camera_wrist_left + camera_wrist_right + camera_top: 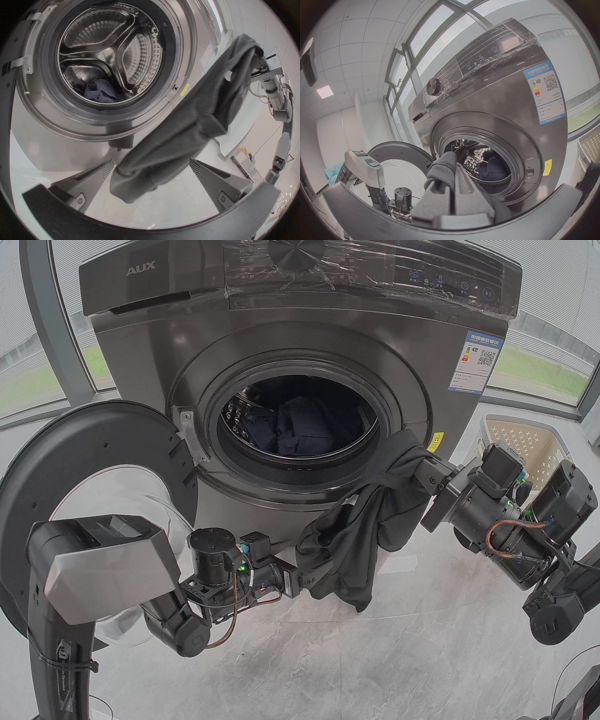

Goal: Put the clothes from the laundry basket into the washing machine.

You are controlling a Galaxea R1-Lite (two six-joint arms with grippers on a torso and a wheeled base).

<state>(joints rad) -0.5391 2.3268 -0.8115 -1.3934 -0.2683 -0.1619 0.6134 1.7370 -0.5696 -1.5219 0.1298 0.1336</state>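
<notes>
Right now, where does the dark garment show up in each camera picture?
Head view: dark garment hangs right of centre.
Left wrist view: dark garment stretches across the middle.
Right wrist view: dark garment bunched over the right hand.
Shared landmark: the small yellow sticker.

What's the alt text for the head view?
The right hand holds a dark garment up at the lower right rim of the open washer; the cloth hangs down to the left hand. Blue clothes lie inside, the door stands open on the left, and a basket sits at far right.
</notes>
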